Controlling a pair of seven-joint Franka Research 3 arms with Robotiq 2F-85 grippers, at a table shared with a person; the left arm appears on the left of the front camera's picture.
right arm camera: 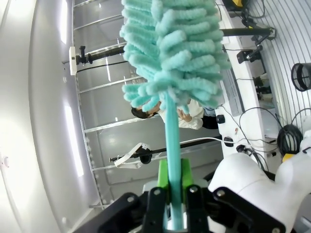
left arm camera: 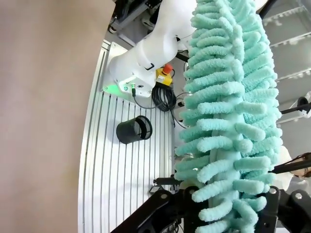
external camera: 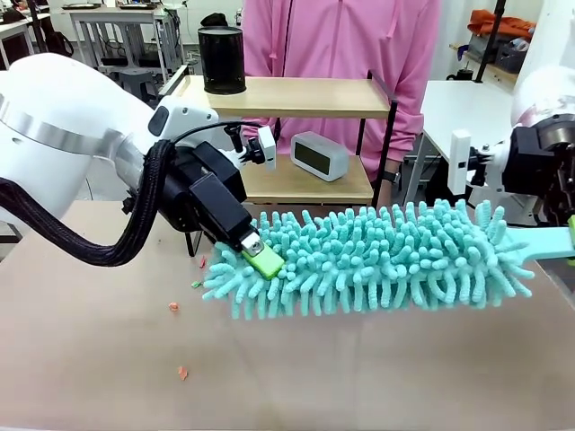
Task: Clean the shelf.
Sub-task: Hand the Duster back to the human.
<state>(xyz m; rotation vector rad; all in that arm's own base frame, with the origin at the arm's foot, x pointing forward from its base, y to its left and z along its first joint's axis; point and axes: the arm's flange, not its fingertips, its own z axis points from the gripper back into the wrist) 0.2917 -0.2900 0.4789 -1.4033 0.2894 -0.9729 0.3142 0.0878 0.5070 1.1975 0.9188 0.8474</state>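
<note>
- Where the bench (external camera: 90, 386) lies nearest the robot, a few small orange crumbs (external camera: 182, 373) sit on its left part.
- Above the middle of the bench a teal duster (external camera: 377, 260) hangs level, held at both ends.
- The left pincer (external camera: 260, 259) is closed on the duster's fluffy tip, a green pad showing among the strands.
- The right pincer (right arm camera: 174, 194) is clamped tight on the duster's thin teal handle (right arm camera: 171, 141).
- At the far edge stands the shelf (external camera: 296, 99); a black cup (external camera: 222, 59) is on its top board, a white clock (external camera: 319, 155) on the lower one.
- Behind it stands a person in pink (external camera: 341, 40).
</note>
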